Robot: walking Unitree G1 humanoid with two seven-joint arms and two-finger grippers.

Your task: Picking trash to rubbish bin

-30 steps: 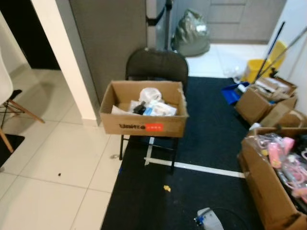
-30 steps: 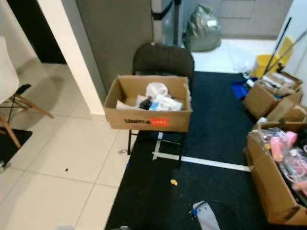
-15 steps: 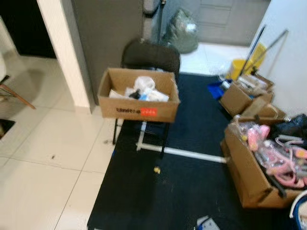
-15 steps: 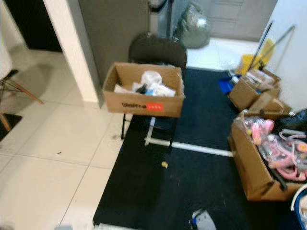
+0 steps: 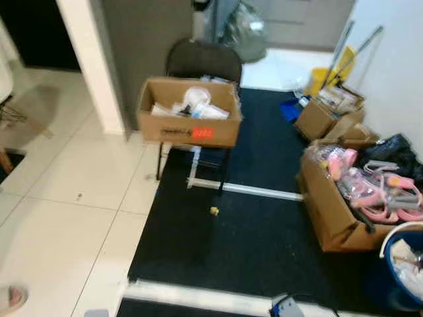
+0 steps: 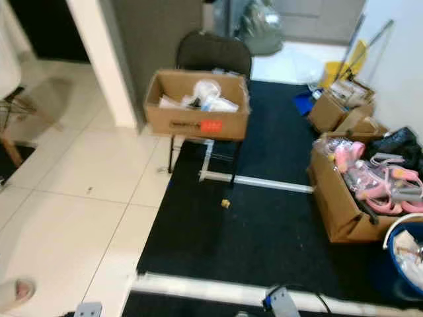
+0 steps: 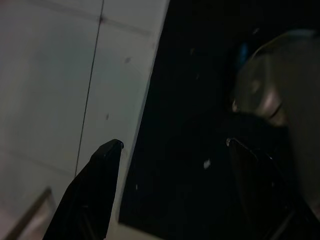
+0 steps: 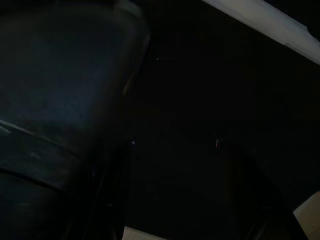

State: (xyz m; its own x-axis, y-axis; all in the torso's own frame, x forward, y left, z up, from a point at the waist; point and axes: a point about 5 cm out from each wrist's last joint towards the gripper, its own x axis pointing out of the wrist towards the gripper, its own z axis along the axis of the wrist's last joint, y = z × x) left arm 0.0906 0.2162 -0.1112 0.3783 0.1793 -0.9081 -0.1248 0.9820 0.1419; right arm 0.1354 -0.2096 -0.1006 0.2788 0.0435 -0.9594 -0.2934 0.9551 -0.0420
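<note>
Looking down on a dark carpet (image 5: 264,238) and spotting a small yellow scrap (image 5: 213,211) just below the frame's middle, lying alone near a white tape line (image 5: 258,191). Judging it as the trash to collect: very light, probably crumpled paper or wrapper, soft and easily crushed, no risk of breaking, though apt to slip away or cling to the pile. Best taken by pinching straight down across its narrow sides, tips brushing the carpet.

Noting a blue bin (image 5: 396,231) at the lower right edge with pale litter inside, well apart from the scrap. Passing over a cardboard box (image 5: 188,129) on a black chair (image 5: 203,61) in the upper middle, and another box of pink hangers (image 5: 330,214) at the right.

Seeing the left gripper (image 7: 172,150) with fingers (image 7: 95,190) spread wide and holding nothing, hanging above the carpet's edge beside pale tiles (image 7: 50,75). Finding the right gripper (image 8: 175,145) too dark to tell whether spread or closed.
</note>
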